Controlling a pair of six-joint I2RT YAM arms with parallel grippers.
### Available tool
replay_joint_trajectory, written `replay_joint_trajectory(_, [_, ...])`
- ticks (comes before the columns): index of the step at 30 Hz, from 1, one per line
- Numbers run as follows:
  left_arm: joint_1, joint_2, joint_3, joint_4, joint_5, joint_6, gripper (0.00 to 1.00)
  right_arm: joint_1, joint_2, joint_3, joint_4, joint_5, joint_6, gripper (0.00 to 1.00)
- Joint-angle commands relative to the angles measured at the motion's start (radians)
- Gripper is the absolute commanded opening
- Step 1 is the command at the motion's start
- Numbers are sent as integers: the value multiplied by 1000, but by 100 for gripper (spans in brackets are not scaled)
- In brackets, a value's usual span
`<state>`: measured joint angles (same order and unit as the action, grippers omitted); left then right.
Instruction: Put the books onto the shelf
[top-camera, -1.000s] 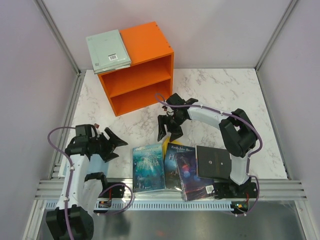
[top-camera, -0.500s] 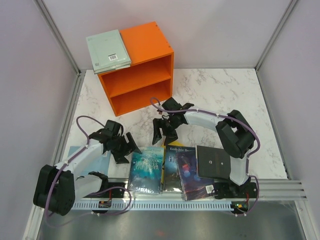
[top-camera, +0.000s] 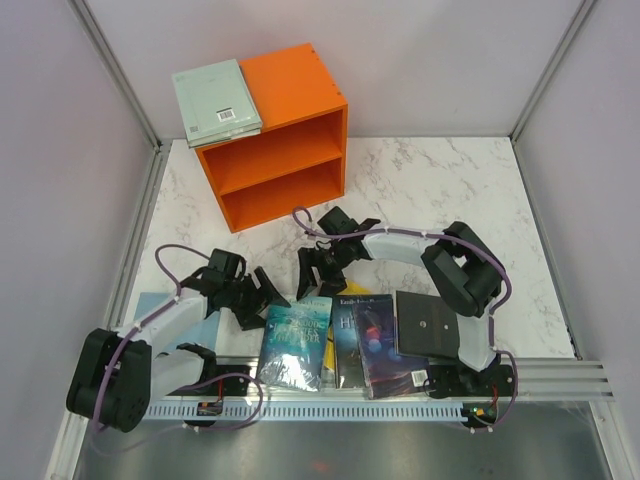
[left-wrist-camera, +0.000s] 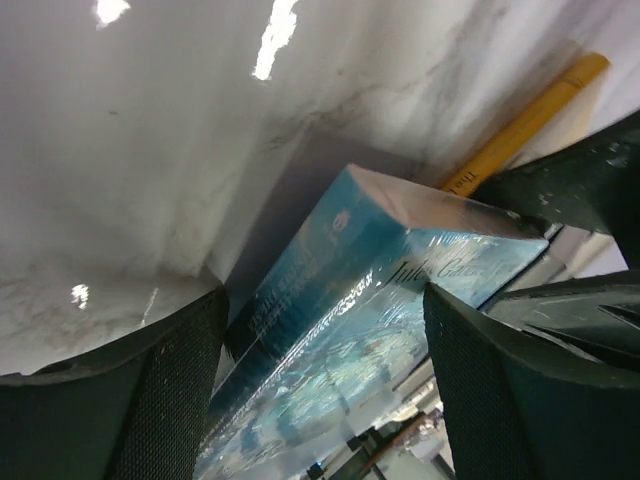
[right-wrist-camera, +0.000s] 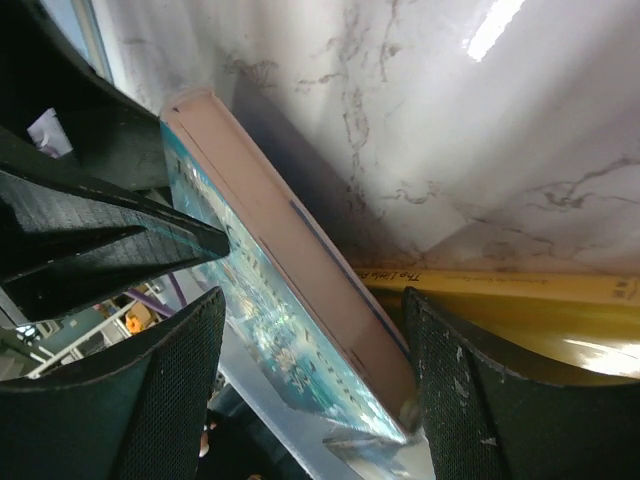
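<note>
Top external view: the teal book (top-camera: 297, 338) sat near the front edge of the bench (top-camera: 450, 190), tilted, with one long edge raised, leaning over a yellow book (top-camera: 329, 350). The left claw (top-camera: 262, 300) was low at the book's left side and the right claw (top-camera: 317, 272) at its far end, so the two were close together around that corner.

Left wrist view: jaws stood wide, with the teal book lying between the pads (left-wrist-camera: 165, 390). I saw a gap on either side and could not confirm contact.

Right wrist view: jaws likewise wide, with the book's pale page edge running between them, not clamped.

Right of the teal book lay a dark blue book (top-camera: 347, 338), a purple book (top-camera: 383, 350) and a black book (top-camera: 428, 325), flat and overlapping. A light blue book (top-camera: 150, 303) lay partly under the left arm.

The orange shelf (top-camera: 290, 150) stood at the far left of the bench, well apart from both claws, with the pale grey-green books (top-camera: 215, 100) stacked on its top.
</note>
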<state>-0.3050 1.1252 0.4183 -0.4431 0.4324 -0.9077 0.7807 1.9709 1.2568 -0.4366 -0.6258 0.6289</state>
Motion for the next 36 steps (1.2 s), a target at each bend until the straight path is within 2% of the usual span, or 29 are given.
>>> replay_joint_trajectory(1, [-9, 18, -105, 204, 78, -85, 82, 28, 57, -89, -53, -43, -46, 77])
replay_joint_trajectory(7, [-9, 51, -124, 244, 91, -79, 76, 45, 115, -132, 39, -188, -38, 75])
replay_joint_trajectory(13, [-9, 64, -131, 273, 91, -88, 72, 65, 135, -135, 58, -425, -109, 69])
replay_joint_trajectory(19, [-9, 54, -118, 273, 86, -95, 72, 133, 120, -152, 113, -494, -100, 61])
replay_joint_trajectory(22, [-9, 50, -112, 273, 85, -99, 71, 193, 131, -135, 105, -506, -112, 46])
replay_joint_trajectory(23, [-9, 45, -110, 271, 85, -100, 71, 213, 135, -131, 98, -508, -118, 35])
replay_joint_trajectory(25, [-9, 39, -107, 271, 83, -105, 71, 221, 146, -131, 95, -502, -127, 21])
replay_joint_trajectory(26, [-9, 36, -105, 268, 85, -103, 71, 223, 148, -135, 90, -496, -130, 8])
replay_joint_trajectory(27, [-9, 33, -105, 262, 83, -105, 71, 223, 149, -137, 88, -486, -130, 2])
replay_joint_trajectory(31, [-8, -24, -55, 176, 49, -62, 71, 212, 137, -145, 61, -424, -149, 0])
replay_joint_trajectory(36, [-6, -108, 60, 23, -43, 24, 77, 102, 53, -160, 44, -307, -98, 0])
